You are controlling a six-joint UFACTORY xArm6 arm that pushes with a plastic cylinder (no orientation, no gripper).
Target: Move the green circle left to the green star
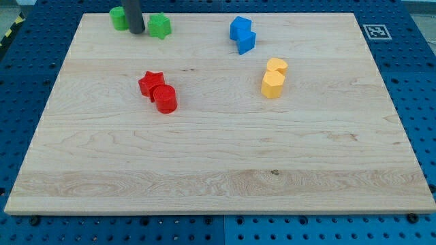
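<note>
Already, at upper left, my tip stood between green circle and green star; no fingers existed to grasp anything.

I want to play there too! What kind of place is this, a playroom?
More likely a robot test bench. A wooden board lies on a blue base full of holes, with a printed marker at one corner. My tip sits between the green circle and green star.

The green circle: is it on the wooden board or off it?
On: the green circle sits inside the board's top edge, left of my tip.
</note>
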